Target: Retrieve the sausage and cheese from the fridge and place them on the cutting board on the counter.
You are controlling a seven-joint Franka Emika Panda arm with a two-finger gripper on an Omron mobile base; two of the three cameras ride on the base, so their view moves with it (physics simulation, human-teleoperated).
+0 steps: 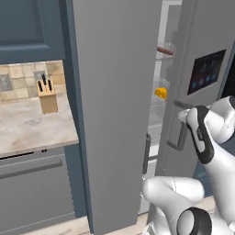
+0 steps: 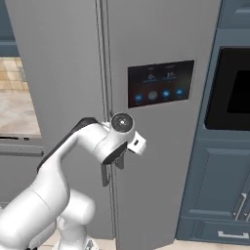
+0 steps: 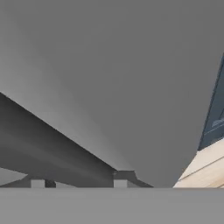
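Behind the partly open fridge (image 1: 114, 92) door you see the cheese (image 1: 160, 93) on a middle shelf, the sausage (image 1: 165, 50) higher up; your gripper (image 2: 108, 171) sits at the right door's handle (image 1: 180, 137), grip unclear.

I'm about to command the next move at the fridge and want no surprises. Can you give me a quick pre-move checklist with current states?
1. Right door of the fridge swung open, interior exposed: ok.
2. Cheese in sight on a shelf through the gap: ok.
3. Sausage in sight on a higher shelf: ok.
4. Hand up against the right door, near its handle: ok.
5. Hand actually closed on that handle: cannot tell; the hand view is too close to the grey surface to judge.
6. Gap wide enough for the arm to reach both items: cannot tell.
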